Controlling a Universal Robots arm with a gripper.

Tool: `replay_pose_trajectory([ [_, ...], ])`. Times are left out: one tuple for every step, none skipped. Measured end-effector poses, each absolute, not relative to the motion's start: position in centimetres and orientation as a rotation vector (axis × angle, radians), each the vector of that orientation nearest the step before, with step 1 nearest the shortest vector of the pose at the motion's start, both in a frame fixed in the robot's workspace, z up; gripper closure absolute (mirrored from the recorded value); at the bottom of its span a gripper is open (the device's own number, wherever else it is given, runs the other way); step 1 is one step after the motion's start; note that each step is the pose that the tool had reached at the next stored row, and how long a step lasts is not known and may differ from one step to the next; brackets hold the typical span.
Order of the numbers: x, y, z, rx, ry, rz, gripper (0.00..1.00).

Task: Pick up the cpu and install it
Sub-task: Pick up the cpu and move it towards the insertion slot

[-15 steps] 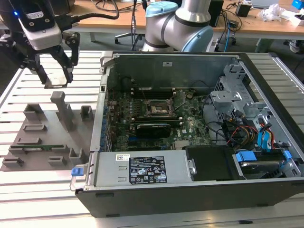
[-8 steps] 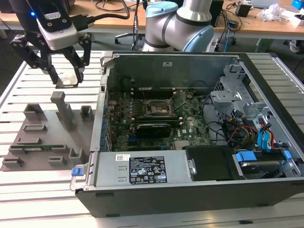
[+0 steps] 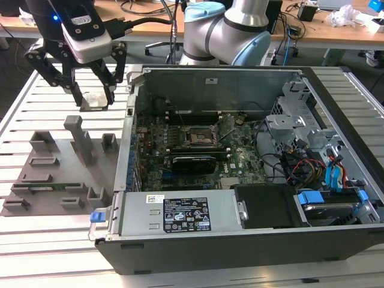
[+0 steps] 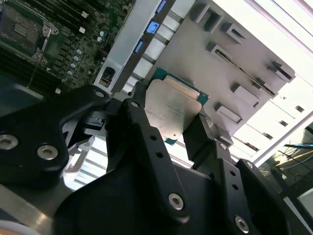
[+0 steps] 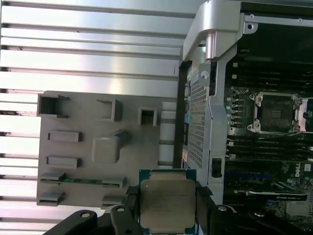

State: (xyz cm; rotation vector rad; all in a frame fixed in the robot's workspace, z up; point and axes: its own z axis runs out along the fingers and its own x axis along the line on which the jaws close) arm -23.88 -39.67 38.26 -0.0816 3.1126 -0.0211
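One cpu (image 5: 167, 205) sits clamped by its edges in the gripper (image 5: 167, 196), aloft beside the computer case (image 5: 198, 112).

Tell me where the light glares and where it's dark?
Second wrist view: the slatted table burns out to white, and the cpu lid shows a soft sheen. First wrist view: bright bands of glare run along the table slats. Exterior view: even light, with the computer case interior in shadow.

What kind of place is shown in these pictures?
Likely a robotics lab: a silver and pale-blue robot arm stands by an open black computer case on a slatted metal table, with cluttered wooden desks behind.
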Motion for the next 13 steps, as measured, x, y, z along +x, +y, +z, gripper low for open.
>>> replay_pose_trajectory([
  [-23.7,-39.7,38.3,-0.082,3.113,-0.021,0.45],
  [-23.7,-39.7,38.3,-0.082,3.113,-0.021,0.45],
  [-23.5,-39.7,38.3,-0.082,3.113,-0.021,0.45],
  [-23.4,-39.7,38.3,-0.082,3.113,-0.021,0.45],
  [-23.3,-39.7,38.3,-0.082,3.113,-0.021,0.45],
  [-23.2,-39.7,38.3,-0.082,3.113,-0.021,0.45],
  [-23.0,-39.7,38.3,-0.081,3.113,-0.021,0.45],
  [-22.8,-39.7,38.3,-0.082,3.113,-0.021,0.45],
  [-22.7,-39.7,38.3,-0.082,3.112,-0.021,0.45],
  [-22.3,-39.7,38.3,-0.082,3.113,-0.021,0.45],
  [-21.8,-39.6,38.3,-0.082,3.113,-0.021,0.45],
  [-21.6,-39.6,38.3,-0.082,3.113,-0.021,0.45],
  [-21.3,-39.6,38.3,-0.082,3.113,-0.021,0.45],
])
